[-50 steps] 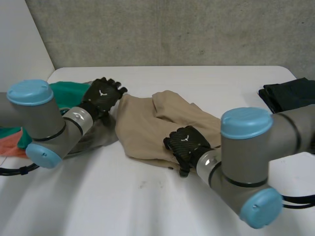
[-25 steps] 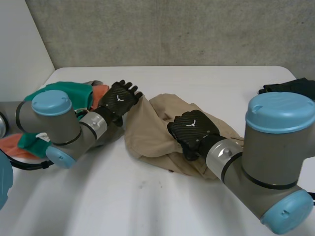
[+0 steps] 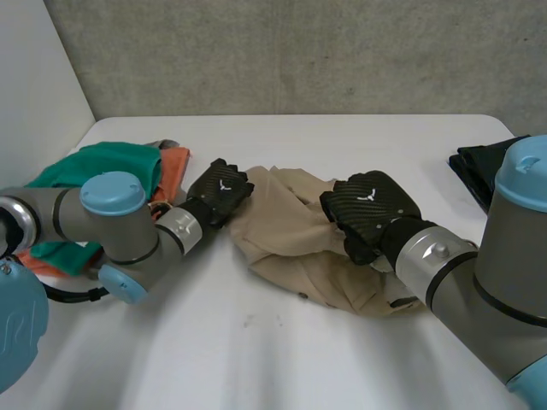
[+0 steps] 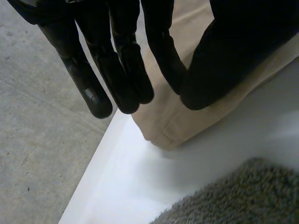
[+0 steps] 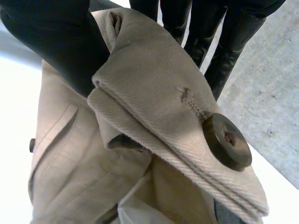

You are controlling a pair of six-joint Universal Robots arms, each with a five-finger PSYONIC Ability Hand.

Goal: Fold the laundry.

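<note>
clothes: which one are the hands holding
The tan trousers, pinched by the left hand and right hand; the green cloth, orange cloth and black cloth lie aside.

Beige trousers [image 3: 291,239] lie crumpled and creased, their twill waistband [image 5: 154,88] folded over, with a dark round button [image 5: 226,141] at its end. A green cloth [image 3: 94,166] and an orange cloth [image 3: 175,162] are heaped just left; a dark cloth [image 3: 472,166] lies well right
</note>
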